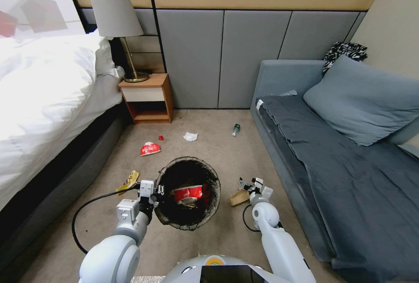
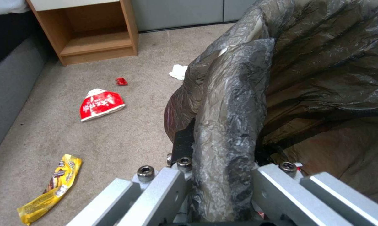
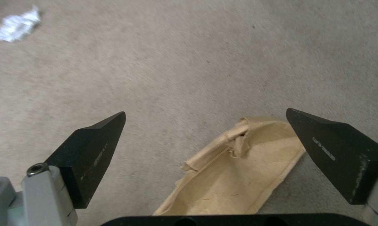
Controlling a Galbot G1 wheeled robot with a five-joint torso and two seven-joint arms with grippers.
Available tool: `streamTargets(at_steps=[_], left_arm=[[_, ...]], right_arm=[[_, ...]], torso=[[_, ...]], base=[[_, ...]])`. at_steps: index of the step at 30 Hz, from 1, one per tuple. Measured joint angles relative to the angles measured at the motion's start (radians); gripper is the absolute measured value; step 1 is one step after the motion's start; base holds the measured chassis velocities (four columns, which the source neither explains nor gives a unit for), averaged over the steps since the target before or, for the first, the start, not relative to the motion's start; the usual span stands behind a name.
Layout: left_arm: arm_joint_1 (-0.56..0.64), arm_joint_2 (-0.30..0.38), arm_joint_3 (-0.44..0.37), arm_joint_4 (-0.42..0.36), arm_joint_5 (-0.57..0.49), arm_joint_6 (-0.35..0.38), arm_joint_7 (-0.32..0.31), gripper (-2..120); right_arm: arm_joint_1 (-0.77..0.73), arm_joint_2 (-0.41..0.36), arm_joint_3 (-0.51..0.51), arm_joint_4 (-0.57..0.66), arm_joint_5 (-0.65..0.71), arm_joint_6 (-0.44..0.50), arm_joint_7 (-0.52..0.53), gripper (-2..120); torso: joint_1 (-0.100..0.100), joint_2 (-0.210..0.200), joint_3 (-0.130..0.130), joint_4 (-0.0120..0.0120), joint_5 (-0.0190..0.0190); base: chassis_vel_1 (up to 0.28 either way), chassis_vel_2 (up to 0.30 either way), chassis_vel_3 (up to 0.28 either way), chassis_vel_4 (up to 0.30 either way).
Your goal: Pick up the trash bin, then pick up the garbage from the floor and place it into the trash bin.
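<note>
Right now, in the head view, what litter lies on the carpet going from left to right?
Yellow snack wrapper → crushed red-and-white cup → small red scrap → white tissue → small bottle → brown paper bag.

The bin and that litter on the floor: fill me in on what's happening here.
The left gripper is clamped on the trash bin rim, with a red cup already inside. The right gripper hangs with open jaws over a brown paper bag on the carpet. A wrapper, tissue and bottle lie uncollected.
</note>
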Motion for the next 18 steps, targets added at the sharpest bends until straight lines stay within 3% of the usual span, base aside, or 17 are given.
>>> streamTargets(at_steps=[9, 18], left_arm=[[-0.004, 0.002, 0.005, 0.007, 0.000, 0.000, 0.002, 1], [-0.005, 0.003, 0.005, 0.010, -0.001, 0.000, 0.002, 1]], right_arm=[[0.068, 0.042, -0.014, -0.117, 0.038, -0.015, 0.101, 100], [0.126, 0.076, -0.013, -0.238, 0.098, 0.005, 0.110, 100]], torso=[[0.000, 0.000, 0.000, 0.0001, 0.0000], [0.000, 0.000, 0.000, 0.0001, 0.0000]], base=[[0.000, 0.000, 0.000, 0.000], [0.000, 0.000, 0.000, 0.000]])
